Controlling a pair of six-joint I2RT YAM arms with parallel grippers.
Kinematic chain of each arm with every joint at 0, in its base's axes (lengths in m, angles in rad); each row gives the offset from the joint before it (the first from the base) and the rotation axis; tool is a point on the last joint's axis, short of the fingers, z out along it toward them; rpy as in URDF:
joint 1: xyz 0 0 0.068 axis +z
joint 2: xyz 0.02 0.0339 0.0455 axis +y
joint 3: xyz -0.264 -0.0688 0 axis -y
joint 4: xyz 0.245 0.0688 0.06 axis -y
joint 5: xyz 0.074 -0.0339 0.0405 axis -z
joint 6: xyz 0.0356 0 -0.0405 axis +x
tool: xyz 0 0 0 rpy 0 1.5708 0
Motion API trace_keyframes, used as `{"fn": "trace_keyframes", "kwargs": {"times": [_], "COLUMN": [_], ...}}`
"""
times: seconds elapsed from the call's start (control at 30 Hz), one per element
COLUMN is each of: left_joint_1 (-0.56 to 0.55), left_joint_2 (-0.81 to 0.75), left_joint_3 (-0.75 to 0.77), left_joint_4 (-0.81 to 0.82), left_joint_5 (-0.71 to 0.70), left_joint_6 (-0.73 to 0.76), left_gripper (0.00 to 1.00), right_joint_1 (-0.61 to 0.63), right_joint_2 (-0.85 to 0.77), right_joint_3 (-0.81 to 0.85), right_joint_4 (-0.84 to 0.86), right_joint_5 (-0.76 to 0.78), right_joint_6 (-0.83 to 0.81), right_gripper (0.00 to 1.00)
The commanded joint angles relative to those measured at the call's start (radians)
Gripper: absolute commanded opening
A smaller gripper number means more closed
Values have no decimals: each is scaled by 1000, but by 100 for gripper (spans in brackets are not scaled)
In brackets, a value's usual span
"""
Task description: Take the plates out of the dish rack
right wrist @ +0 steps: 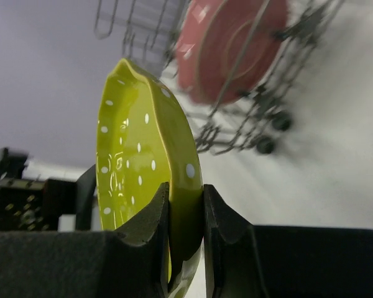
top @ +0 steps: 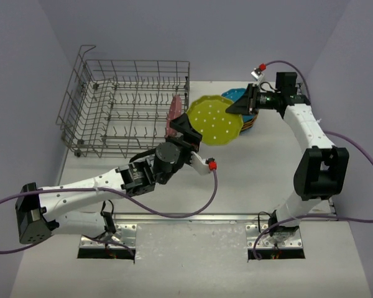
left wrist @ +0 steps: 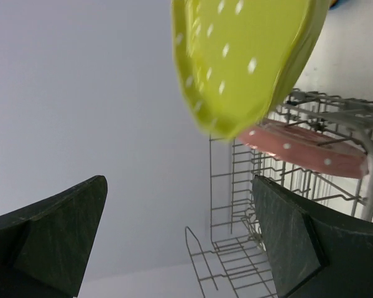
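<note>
My right gripper [top: 237,107] is shut on the rim of a yellow-green dotted plate [top: 216,119] and holds it above the table, right of the dish rack [top: 127,107]. In the right wrist view the plate [right wrist: 143,161] stands on edge between my fingers [right wrist: 152,223]. My left gripper [top: 189,127] is open and empty, just left of that plate, which shows above it in the left wrist view [left wrist: 242,56]. A pink plate [top: 173,115] stands in the rack's right end; it also shows in the left wrist view [left wrist: 304,152] and the right wrist view [right wrist: 227,49].
A stack of plates [top: 245,118], blue on top with orange below, lies on the table under my right gripper. The wire rack has a raised handle [top: 86,48] at its far left corner. Cables trail from both arms.
</note>
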Motion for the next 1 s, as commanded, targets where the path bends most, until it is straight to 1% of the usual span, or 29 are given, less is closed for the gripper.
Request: {"fn": "trace_keyframes", "kwargs": {"times": [0.0,0.07,0.1,0.13,0.23,0.37,0.4,0.43,0.5,0.6,0.77,0.83,0.87,0.97], "left_joint_1": [85,124,140,162,198,235,242,247,260,281,328,342,346,351], "left_joint_2": [3,14,15,25,35,54,56,57,51,40,37,40,40,32], "left_joint_3": [158,207,209,239,302,353,353,349,336,312,319,320,317,300], "left_joint_4": [66,14,12,-63,-170,-312,-315,-354,-373,-400,-447,-470,-481,-494], "left_joint_5": [-90,-115,-117,-131,-145,-143,-142,-135,-132,-121,-86,-70,-65,-53], "left_joint_6": [-217,-312,-316,-377,-523,-722,-725,-777,-824,-877,-949,-976,-988,-1011], "left_gripper": [100,100,100,100,100,100,100,100,100,100,100,100,100,100], "right_joint_1": [-150,-181,-194,-206,-211,-212,-210,-212,-212,-208,-188,-178,-173,-164], "right_joint_2": [92,137,156,194,246,323,324,342,358,388,433,441,442,434], "right_joint_3": [207,272,297,345,409,457,463,466,463,456,464,469,468,460], "right_joint_4": [59,57,57,50,39,39,39,44,61,90,115,116,117,119], "right_joint_5": [180,270,274,327,430,476,483,490,500,516,555,580,596,636], "right_joint_6": [52,45,39,21,-26,-47,-52,-56,-58,-48,-51,-68,-79,-100], "right_gripper": [0,0,0,0,0,0,0,0,0,0,0,3,6,23]}}
